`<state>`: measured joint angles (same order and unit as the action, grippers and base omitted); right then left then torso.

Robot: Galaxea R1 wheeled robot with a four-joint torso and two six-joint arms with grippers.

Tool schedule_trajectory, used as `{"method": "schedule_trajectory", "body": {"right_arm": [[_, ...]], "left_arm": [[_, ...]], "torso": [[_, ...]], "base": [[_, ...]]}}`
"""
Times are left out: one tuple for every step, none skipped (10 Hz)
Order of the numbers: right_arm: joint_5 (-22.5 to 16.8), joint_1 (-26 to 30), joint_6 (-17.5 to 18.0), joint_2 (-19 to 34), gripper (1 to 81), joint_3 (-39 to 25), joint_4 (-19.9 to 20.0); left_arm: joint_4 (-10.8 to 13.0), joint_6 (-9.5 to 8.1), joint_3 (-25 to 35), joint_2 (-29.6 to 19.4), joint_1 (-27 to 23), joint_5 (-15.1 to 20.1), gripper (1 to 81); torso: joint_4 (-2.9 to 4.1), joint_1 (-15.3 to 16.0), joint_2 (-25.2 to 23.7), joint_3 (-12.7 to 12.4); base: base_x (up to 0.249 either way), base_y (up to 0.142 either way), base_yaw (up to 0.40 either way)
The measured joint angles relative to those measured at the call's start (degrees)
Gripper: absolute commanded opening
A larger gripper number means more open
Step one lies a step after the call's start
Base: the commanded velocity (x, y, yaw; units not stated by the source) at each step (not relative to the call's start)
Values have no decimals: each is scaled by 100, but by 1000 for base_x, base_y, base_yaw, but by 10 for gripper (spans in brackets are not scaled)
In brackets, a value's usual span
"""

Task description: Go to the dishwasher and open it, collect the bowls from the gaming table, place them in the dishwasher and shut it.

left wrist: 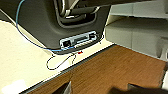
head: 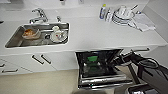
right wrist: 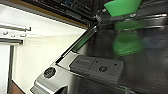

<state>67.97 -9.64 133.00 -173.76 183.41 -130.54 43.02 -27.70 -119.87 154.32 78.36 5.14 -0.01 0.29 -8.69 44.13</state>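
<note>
Your dishwasher (head: 100, 68) stood under the counter with its door (head: 105, 81) dropped flat, a green bowl (head: 92, 59) in my right gripper. That steel door looked heavy, stiff and slick; lift it by its outer edge. I couldn't tell the right gripper's (head: 119, 60) opening.

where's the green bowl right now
In the head view the green plastic bowl is held in my right gripper at the open stainless-steel dishwasher, below the white counter, right of the steel sink.

Glossy steel dishwasher (head: 100, 82) door — matt white counter (head: 100, 32).
</note>
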Motion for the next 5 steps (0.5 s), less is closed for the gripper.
{"method": "schedule_trajectory", "body": {"right_arm": [[90, -11, 18, 207, 811, 0, -111], [261, -35, 33, 489, 811, 30, -282], [484, -74, 38, 709, 811, 80, -405], [722, -105, 38, 896, 811, 94, -472], [950, -135, 35, 1117, 811, 111, -513]], "left_arm": [[0, -2, -146, 54, 17, 0, 811], [0, -9, -330, 144, 27, 2, 811], [0, -16, -494, 262, 20, 4, 811], [2, -16, -592, 386, 16, -5, 811], [2, -16, -596, 463, 20, -11, 811]], "torso": [[0, 0, 0, 0], [0, 0, 0, 0], [0, 0, 0, 0], [0, 0, 2, 0], [0, 0, 2, 0]], "base": [[0, 0, 0], [0, 0, 0], [0, 0, 0], [0, 0, 0], [0, 0, 0]]}}
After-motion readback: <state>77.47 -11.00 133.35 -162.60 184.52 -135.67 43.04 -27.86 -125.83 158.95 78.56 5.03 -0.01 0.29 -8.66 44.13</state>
